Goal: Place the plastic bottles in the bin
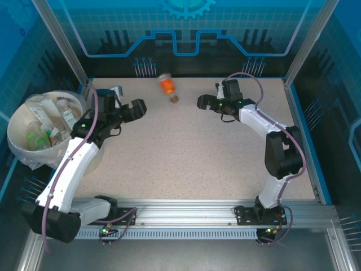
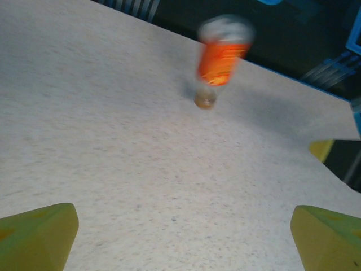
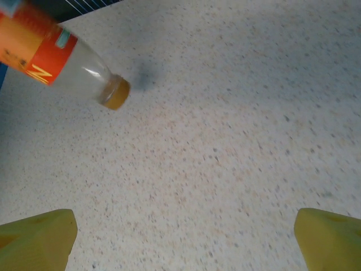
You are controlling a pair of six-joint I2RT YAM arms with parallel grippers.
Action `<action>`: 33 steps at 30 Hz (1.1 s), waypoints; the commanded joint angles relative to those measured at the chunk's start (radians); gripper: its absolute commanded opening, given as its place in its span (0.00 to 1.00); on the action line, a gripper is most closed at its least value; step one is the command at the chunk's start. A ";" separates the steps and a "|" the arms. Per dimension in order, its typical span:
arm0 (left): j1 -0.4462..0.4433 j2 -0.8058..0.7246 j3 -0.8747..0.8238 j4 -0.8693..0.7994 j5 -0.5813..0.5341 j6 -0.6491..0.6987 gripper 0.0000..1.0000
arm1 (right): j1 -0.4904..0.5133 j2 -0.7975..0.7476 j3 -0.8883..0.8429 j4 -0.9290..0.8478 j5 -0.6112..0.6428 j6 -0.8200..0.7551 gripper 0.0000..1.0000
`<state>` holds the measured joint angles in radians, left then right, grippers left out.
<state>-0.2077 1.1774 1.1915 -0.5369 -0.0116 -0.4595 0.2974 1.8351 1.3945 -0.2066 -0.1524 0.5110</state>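
My left gripper [image 2: 186, 228] and right gripper [image 3: 186, 231] gape wide, empty. I'd straddle the orange-labelled bottle [image 1: 167, 86] across its label with the left, nearer the bin [image 1: 17, 144].

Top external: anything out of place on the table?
One orange-labelled bottle lies loose near the far edge of the table, outside the bin; blurred in the left wrist view, so probably moving.
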 commanded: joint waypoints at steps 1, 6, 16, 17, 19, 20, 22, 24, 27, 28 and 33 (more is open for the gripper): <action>-0.053 0.118 -0.004 0.229 0.085 -0.105 0.99 | 0.034 0.052 0.101 0.024 -0.017 0.017 1.00; -0.071 0.380 0.144 0.313 0.068 -0.112 0.99 | 0.059 0.090 0.138 0.067 0.073 0.128 1.00; -0.076 0.609 0.196 0.466 0.098 -0.244 0.99 | -0.099 0.297 0.422 -0.205 0.232 -0.003 1.00; -0.077 0.615 0.192 0.472 0.097 -0.246 0.99 | -0.110 0.327 0.467 -0.254 0.245 -0.033 1.00; -0.078 0.625 0.190 0.475 0.094 -0.249 0.99 | -0.118 0.378 0.529 -0.335 0.295 -0.071 1.00; -0.078 0.629 0.195 0.473 0.092 -0.247 0.99 | -0.126 0.397 0.546 -0.362 0.303 -0.079 1.00; -0.078 0.633 0.198 0.471 0.086 -0.241 0.99 | -0.145 0.418 0.571 -0.392 0.307 -0.080 1.00; -0.078 0.636 0.198 0.470 0.078 -0.237 0.99 | -0.170 0.421 0.587 -0.410 0.266 -0.082 1.00; -0.078 0.633 0.185 0.453 0.060 -0.234 0.99 | -0.197 0.369 0.562 -0.396 0.201 -0.086 1.00; -0.078 0.630 0.175 0.453 0.055 -0.240 0.99 | -0.206 0.353 0.554 -0.392 0.211 -0.078 1.00; -0.078 0.622 0.098 0.516 0.077 -0.281 0.99 | -0.270 0.386 0.637 -0.450 0.250 -0.004 1.00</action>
<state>-0.2783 1.8057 1.3342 -0.0616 0.0578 -0.7036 0.0757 2.2330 1.9629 -0.6022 0.0795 0.4641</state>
